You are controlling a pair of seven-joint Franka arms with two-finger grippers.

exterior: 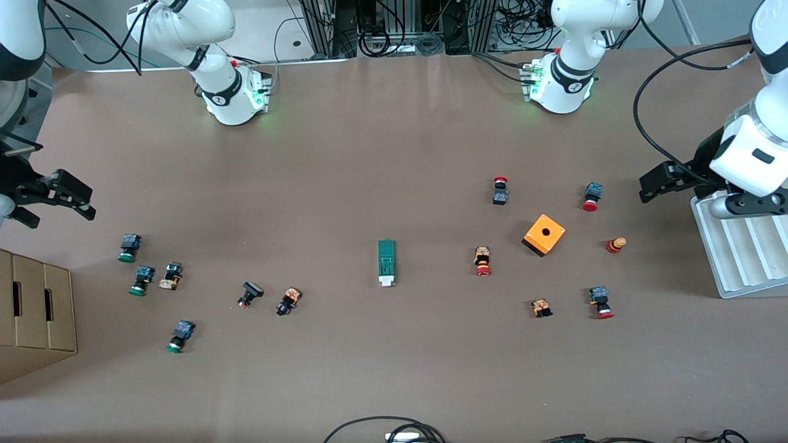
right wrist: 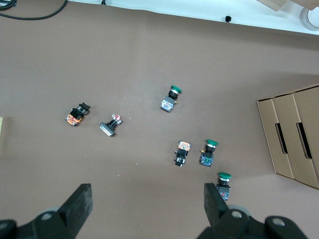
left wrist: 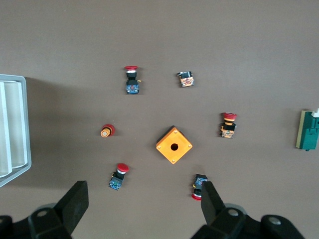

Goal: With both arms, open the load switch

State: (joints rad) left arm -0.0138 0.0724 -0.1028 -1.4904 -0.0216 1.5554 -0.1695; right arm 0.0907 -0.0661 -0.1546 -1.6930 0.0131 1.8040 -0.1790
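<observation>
The load switch (exterior: 386, 263), a narrow green bar with a white end piece, lies flat in the middle of the table, the white end nearer to the front camera. In the left wrist view the load switch (left wrist: 308, 130) shows at the frame's edge. My left gripper (exterior: 644, 186) hangs open and empty over the left arm's end of the table, beside the white rack; in its own view the left gripper (left wrist: 143, 198) is high over red-capped buttons. My right gripper (exterior: 61, 212) hangs open and empty over the right arm's end; in its wrist view the right gripper (right wrist: 148, 198) holds nothing.
An orange cube with a round hole (exterior: 544, 234) and several red-capped push buttons (exterior: 482, 261) lie toward the left arm's end. Green-capped buttons (exterior: 129, 247) lie toward the right arm's end. A white ribbed rack (exterior: 739, 252) and a cardboard box (exterior: 34, 314) stand at the table's ends.
</observation>
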